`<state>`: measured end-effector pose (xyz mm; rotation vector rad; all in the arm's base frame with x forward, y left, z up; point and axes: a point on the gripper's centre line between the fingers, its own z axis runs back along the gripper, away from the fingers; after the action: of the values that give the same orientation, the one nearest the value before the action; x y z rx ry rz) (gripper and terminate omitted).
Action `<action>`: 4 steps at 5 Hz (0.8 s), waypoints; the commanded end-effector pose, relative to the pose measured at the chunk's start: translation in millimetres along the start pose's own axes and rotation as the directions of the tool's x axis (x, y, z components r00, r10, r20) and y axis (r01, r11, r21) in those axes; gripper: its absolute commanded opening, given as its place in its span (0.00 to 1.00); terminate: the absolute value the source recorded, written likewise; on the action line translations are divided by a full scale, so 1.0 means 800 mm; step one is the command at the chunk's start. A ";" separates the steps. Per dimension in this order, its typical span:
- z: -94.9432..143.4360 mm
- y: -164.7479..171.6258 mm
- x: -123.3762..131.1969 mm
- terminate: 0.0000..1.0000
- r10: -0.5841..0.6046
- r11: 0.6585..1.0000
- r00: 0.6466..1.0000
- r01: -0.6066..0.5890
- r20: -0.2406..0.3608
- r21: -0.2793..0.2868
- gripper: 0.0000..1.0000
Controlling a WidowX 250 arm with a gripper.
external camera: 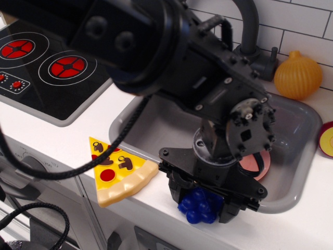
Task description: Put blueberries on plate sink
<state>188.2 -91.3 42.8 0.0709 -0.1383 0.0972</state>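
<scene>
Blue blueberries (199, 205), roughly round, sit between end effector (203, 204) fingers.

The hand (203, 203) sits low at the worktop's (62, 135) front edge, its fingers tight on either side of the blueberries (199, 205). A pizza slice (117, 172) lies close to its left. Behind it the sink (299, 130) rim rises. The arm hides most of the plate (258, 164); the tap (248, 26) stands at the back edge.

deep-blue blueberries (199, 206), salmon-pink plate (256, 164)
</scene>
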 end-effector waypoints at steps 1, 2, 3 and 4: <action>0.037 0.003 0.023 0.00 0.049 0.997 0.999 -0.048 0.014 -0.057 0.00; 0.053 0.008 0.047 0.00 0.117 0.991 0.993 -0.115 0.016 -0.073 0.00; 0.040 0.022 0.081 0.00 0.196 0.980 0.979 -0.194 0.057 -0.039 0.00; 0.014 0.036 0.107 0.00 0.234 0.972 0.968 -0.234 0.095 -0.009 0.00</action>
<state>262.5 -55.9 52.4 0.0807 -0.1961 0.3324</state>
